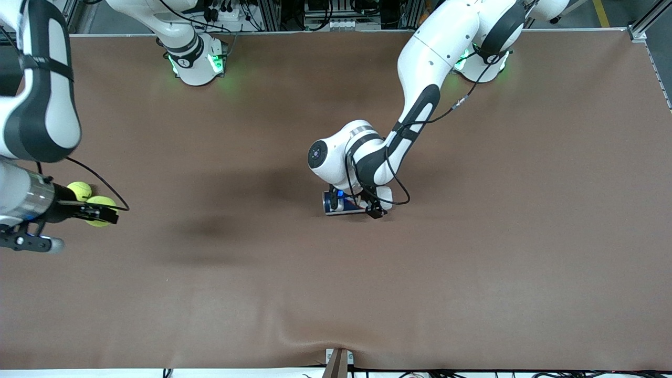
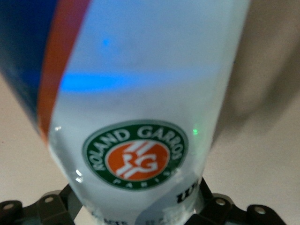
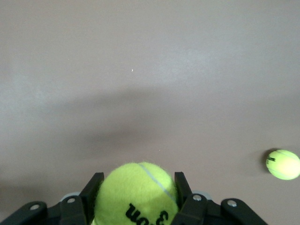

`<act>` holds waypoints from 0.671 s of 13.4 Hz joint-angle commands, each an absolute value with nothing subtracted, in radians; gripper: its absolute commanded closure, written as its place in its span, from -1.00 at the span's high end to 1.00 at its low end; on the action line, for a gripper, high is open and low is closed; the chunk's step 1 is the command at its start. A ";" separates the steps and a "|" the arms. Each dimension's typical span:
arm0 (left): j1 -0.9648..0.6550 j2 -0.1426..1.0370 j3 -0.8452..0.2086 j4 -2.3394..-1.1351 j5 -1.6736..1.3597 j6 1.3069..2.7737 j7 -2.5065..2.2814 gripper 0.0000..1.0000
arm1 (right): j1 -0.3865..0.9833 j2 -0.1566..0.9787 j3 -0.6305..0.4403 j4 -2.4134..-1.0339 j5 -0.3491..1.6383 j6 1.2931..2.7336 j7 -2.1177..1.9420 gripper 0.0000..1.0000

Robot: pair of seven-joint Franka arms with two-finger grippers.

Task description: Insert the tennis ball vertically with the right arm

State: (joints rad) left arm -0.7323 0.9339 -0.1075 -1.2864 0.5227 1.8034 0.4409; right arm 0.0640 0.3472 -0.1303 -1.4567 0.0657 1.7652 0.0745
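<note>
right gripper (image 3: 136, 206): mine, clamped on a tennis ball (image 3: 137, 192), up over the table (image 1: 472, 262) at the right arm's end.
held ball: pinched between both my fingers (image 3: 89, 199), dark lettering facing the wrist camera.
second ball (image 1: 79, 190): loose on the table, well below my held one.
left gripper (image 1: 362, 205): down at mid-table around a ball can (image 2: 140, 103); grip closed or not, can't tell.
can: lying on the table, Roland Garros logo showing.
</note>
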 commanded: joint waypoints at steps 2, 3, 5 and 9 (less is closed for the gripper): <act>-0.736 0.950 -0.101 -1.272 0.540 1.809 0.442 0.65 | 0.063 0.281 -0.132 -1.419 0.035 1.683 0.098 -1.00; -0.736 0.942 -0.101 -1.272 0.538 1.807 0.443 0.67 | 0.061 0.281 -0.133 -1.393 0.025 1.660 0.097 -1.00; -0.739 0.924 -0.103 -1.272 0.529 1.806 0.445 0.69 | 0.061 0.281 -0.135 -1.361 0.021 1.643 0.098 -1.00; -0.741 0.922 -0.103 -1.273 0.529 1.802 0.445 0.88 | 0.061 0.281 -0.137 -1.361 0.021 1.643 0.098 -1.00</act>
State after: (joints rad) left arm -0.7356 0.9336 -0.1075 -1.2700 0.5231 1.8055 0.4409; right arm 0.0640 0.2827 -0.1389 -1.3730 0.0350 1.6588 0.0794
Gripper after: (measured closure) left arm 0.115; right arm 0.335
